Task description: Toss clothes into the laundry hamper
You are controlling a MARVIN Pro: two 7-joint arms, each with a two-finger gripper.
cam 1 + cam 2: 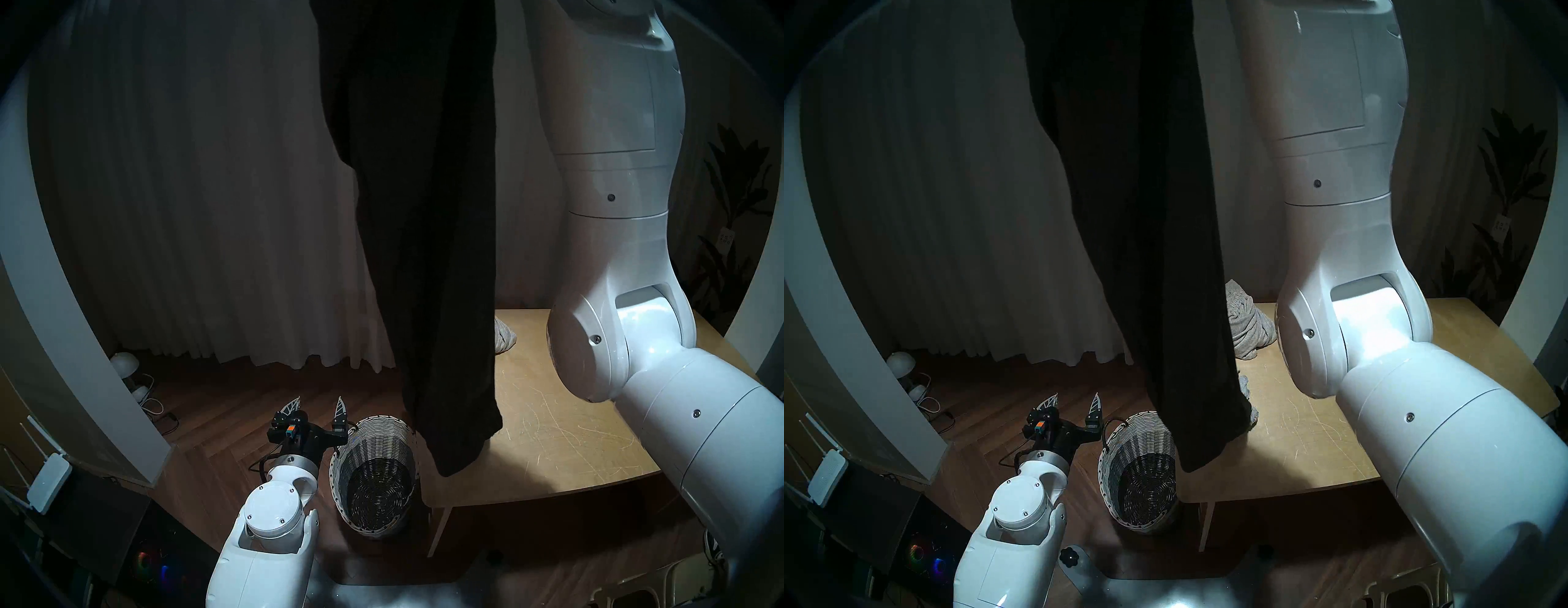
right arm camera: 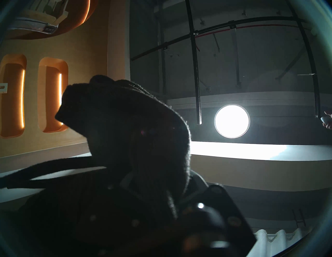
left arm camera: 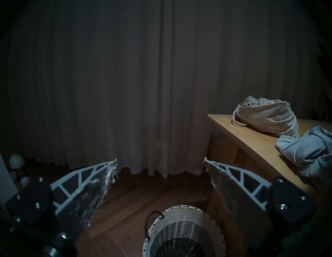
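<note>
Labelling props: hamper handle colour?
Dark brown loop handle on the hamper; left wrist view shows it best.

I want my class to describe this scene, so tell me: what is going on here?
The robot's right arm has lifted the large black garment high; it hangs down with its lower end near the table edge, beside the wicker hamper on the floor. The right gripper is buried in the black cloth. The left gripper is open and empty next to the hamper. The beige-grey ribbed garment and the heather-grey garment lie on the table.
</note>
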